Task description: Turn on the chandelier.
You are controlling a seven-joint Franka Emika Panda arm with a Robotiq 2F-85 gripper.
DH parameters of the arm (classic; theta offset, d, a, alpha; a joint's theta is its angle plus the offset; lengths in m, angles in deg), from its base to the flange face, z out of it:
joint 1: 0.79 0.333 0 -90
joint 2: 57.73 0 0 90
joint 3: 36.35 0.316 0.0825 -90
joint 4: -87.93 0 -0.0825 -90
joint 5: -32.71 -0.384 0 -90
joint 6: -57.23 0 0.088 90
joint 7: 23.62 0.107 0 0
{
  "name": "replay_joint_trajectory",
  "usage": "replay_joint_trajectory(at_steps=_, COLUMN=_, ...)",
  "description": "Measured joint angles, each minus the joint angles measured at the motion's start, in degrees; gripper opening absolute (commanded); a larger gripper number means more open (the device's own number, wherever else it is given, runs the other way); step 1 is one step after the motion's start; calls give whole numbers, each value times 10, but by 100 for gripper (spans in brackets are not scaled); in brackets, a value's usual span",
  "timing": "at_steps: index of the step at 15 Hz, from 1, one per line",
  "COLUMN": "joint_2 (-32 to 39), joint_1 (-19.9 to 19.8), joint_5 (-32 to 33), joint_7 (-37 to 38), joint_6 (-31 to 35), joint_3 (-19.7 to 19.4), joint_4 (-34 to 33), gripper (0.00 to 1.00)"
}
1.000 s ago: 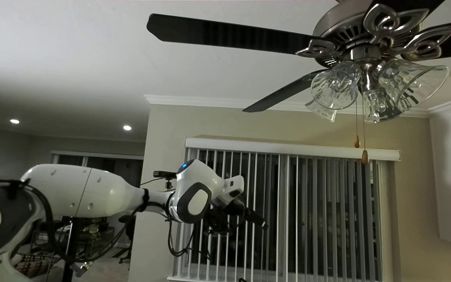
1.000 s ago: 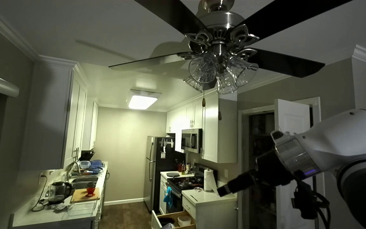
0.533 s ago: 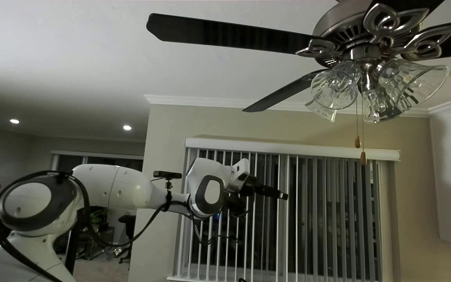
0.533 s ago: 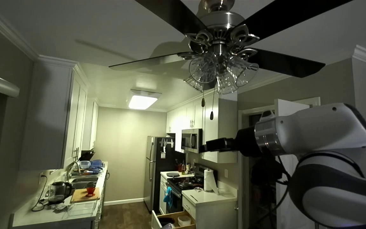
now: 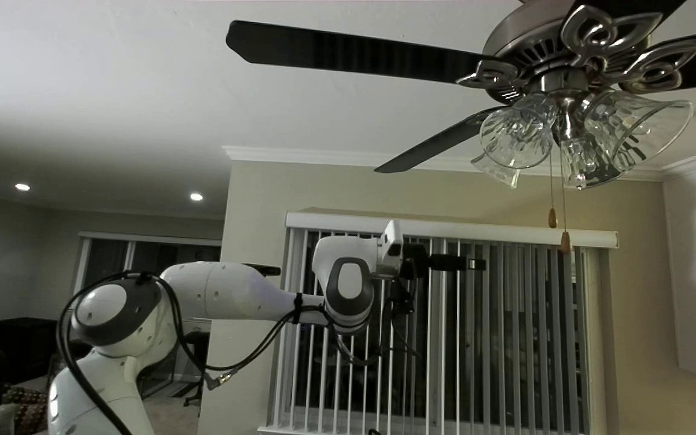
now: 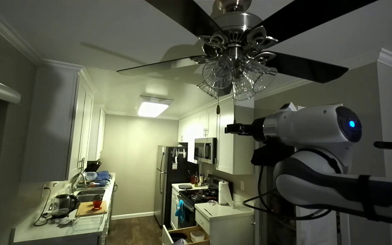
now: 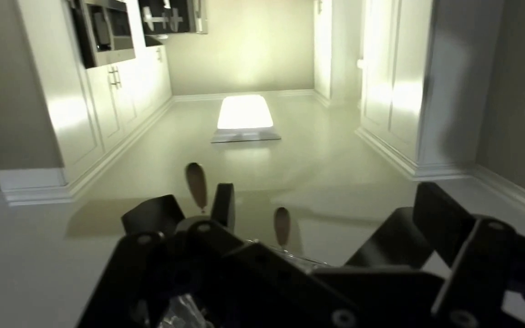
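Exterior views show the claw (image 5: pixel 478 264) pointing level.

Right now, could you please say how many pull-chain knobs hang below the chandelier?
2: in an exterior view, the higher knob hangs just left of the lower knob, both beneath the chandelier.

We've got the chandelier (image 6: pixel 235 51) up on the ceiling (image 5: pixel 142 90), unlit: long dark blades (image 5: pixel 354 53), silvery body (image 6: pixel 240 21), clear glass shades (image 5: pixel 516 138) flaring outward, two skinny pull chains (image 5: pixel 551 187) with brownish tips (image 5: pixel 565 243) dangling below.
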Motion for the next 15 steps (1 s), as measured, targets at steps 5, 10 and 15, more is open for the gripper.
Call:
replay_joint_trajectory(at_steps=5, joint_2=0, joint_1=-36, joint_5=-4, joint_7=1, joint_6=-18, joint_3=8, joint_4=-7, gripper=100)
replay_joint_trajectory(at_steps=10, joint_2=-4, joint_1=-30, joint_5=-4, joint_7=1, joint_6=-18, joint_3=8, joint_4=-7, gripper=100)
replay_joint_trajectory(at_steps=15, joint_2=-7, joint_1=-34, joint_5=-4, joint_7=1, joint_6=-17, joint_3=12, joint_4=-13, gripper=100)
